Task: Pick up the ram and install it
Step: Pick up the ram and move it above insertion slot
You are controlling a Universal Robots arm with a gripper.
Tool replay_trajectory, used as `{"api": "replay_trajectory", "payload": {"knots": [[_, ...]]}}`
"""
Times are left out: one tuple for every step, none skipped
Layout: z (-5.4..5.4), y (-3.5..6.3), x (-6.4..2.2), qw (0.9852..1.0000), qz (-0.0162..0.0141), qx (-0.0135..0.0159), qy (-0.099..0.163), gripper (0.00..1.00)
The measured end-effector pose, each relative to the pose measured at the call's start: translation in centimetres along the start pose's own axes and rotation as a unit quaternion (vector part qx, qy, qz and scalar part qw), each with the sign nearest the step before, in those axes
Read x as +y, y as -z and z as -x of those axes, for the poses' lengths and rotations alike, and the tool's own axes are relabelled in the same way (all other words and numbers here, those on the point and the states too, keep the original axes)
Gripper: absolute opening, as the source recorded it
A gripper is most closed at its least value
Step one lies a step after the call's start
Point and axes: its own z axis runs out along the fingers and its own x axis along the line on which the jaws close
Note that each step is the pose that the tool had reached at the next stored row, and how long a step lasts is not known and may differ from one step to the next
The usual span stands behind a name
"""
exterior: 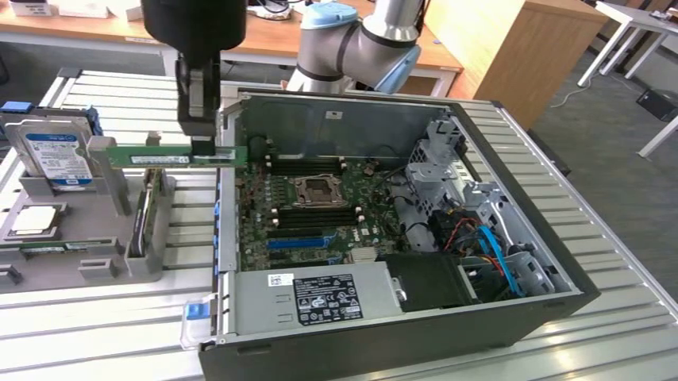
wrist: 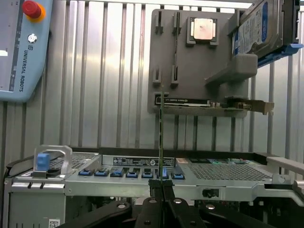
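Fingers of my hand [exterior: 202,148] are closed narrow on the ram [exterior: 157,158], with only the thin board between them. I hold it from above, by its upper long edge. The grip is not at the middle but nearer to the end that points toward the open computer case [exterior: 529,198].

The ram is a long, narrow, flat green board with small dark chips along its face. It hangs level in the air, standing on its long edge, with the flat face toward the exterior camera. In the wrist view I see it from its thin edge, as one straight line coming out from between my two fingers.

In the exterior view, one end of the ram reaches just over the case's wall on the exterior view's left. The other end is above the gray holder [exterior: 63,266] on the slatted metal counter [exterior: 106,325]. That end is near an upright post of the holder, and I cannot tell if they touch. A hard drive [exterior: 53,159] stands in the same holder, further to the exterior view's left.

Inside the case the motherboard [exterior: 350,214] lies flat. Its black memory slots [exterior: 307,168] run beside the processor socket [exterior: 316,190]. The ram is apart from them and not yet in any slot. The blue expansion slot [exterior: 297,242] is lower on the board, near the power supply [exterior: 317,298].
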Motion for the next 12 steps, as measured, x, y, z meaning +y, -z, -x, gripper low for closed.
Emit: {"api": "replay_trajectory", "payload": {"knots": [[0.0, 0.0, -0.33, 1.0, 0.0, -0.0001, 0.0, 0.12], [0.0, 0.01, -0.65, 1.0, 0.0, 0.0, 0.0, 0.12], [0.0, 0.03, -0.97, 1.0, 0.0, 0.0, 0.0, 0.12], [0.0, 0.03, -1.28, 1.0, 0.0, 0.0, 0.0, 0.12], [0.0, 0.04, -1.62, 1.0, 0.0, 0.0, 0.0, 0.12], [0.0, 0.05, -1.92, 1.0, 0.0, 0.0, 0.0, 0.12], [0.0, 0.06, -2.22, 1.0, 0.0, 0.0, 0.0, 0.12], [0.0, 0.06, -2.52, 1.0, 0.0, 0.0, 0.0, 0.12], [-0.1, 0.07, -2.83, 1.0, 0.0, -0.0001, 0.0, 0.12], [-0.1, 0.08, -3.16, 1.0, 0.0, 0.0, 0.0, 0.12], [-0.1, 0.08, -3.52, 1.0, 0.0, -0.0001, 0.0, 0.12], [-0.1, 0.09, -3.84, 1.0, 0.0, 0.0, 0.0, 0.12]]}}
